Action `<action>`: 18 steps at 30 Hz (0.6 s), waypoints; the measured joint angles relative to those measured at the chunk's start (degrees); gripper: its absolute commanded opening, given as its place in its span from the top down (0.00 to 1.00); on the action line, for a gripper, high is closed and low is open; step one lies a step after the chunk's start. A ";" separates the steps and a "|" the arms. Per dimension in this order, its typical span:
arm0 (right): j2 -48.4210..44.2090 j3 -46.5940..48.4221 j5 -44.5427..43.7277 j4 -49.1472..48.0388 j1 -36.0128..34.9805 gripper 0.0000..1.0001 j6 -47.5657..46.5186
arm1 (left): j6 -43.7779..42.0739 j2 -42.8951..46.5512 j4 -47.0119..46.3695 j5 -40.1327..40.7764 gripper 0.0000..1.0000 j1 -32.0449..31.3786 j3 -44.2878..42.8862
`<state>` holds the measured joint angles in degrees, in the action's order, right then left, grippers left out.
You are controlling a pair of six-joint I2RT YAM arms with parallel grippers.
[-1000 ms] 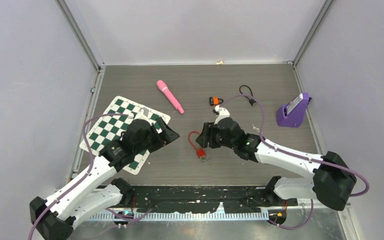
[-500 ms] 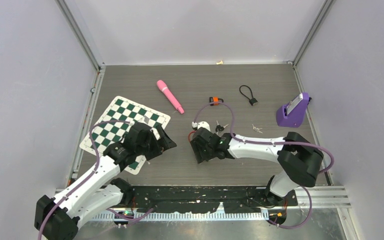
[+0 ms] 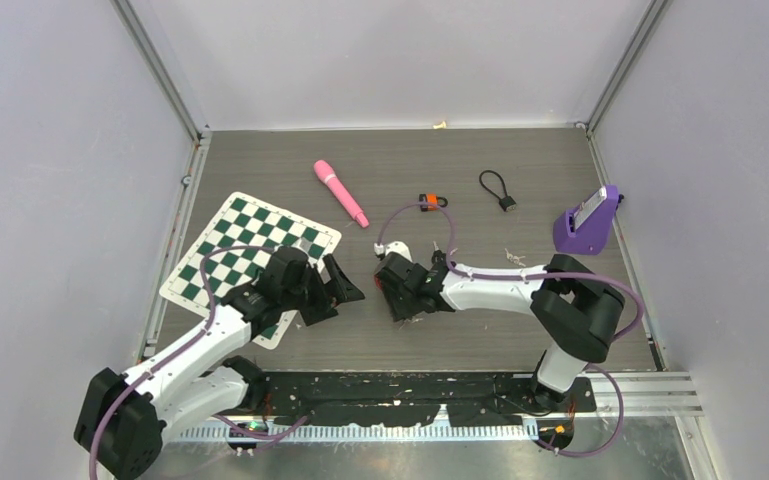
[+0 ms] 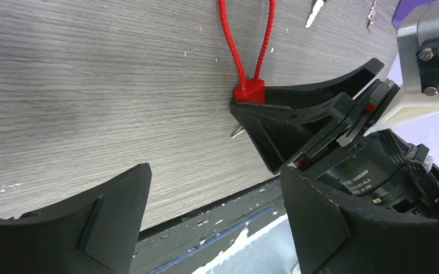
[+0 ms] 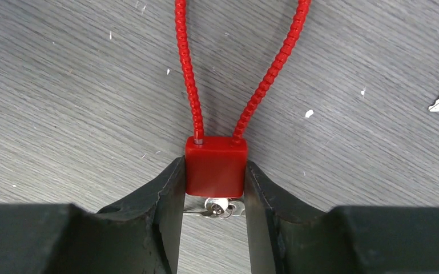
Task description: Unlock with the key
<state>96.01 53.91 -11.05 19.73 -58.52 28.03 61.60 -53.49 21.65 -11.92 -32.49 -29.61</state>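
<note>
A red padlock (image 5: 215, 165) with a red cable loop (image 5: 240, 68) lies on the grey wood table. My right gripper (image 5: 214, 171) is shut on its body, one finger pressed against each side. A small silver key (image 5: 222, 208) on a ring sticks out of the lock's underside, between the fingers. In the left wrist view the same padlock (image 4: 249, 91) sits at the tips of the right gripper's fingers (image 4: 297, 114), with the key tip (image 4: 237, 132) poking out below. My left gripper (image 4: 216, 188) stands wide open, empty, just left of it. From above, the right gripper (image 3: 397, 295) hides the padlock.
A green chessboard mat (image 3: 245, 255) lies under the left arm. At the back are a pink wand (image 3: 340, 192), an orange padlock (image 3: 428, 201), a black cable loop (image 3: 497, 187) and a purple holder (image 3: 588, 222). Loose keys (image 3: 513, 258) lie behind the right arm.
My right gripper swung left and down onto the red padlock and closed on its body. My left gripper came down, still open.
</note>
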 measured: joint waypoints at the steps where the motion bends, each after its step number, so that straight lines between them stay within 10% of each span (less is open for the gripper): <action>1: -0.02 0.00 -0.11 -0.04 -0.13 0.83 -0.28 | 0.35 -0.31 -0.68 -0.52 0.13 0.00 0.31; 18: -20.81 -11.30 -3.32 -15.37 -6.43 0.95 -11.61 | 4.66 -1.18 -13.62 -6.47 0.21 0.00 3.43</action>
<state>75.20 42.61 -14.37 4.36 -64.95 16.43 66.26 -54.68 8.03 -18.39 -32.49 -26.17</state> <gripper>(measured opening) 0.427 0.819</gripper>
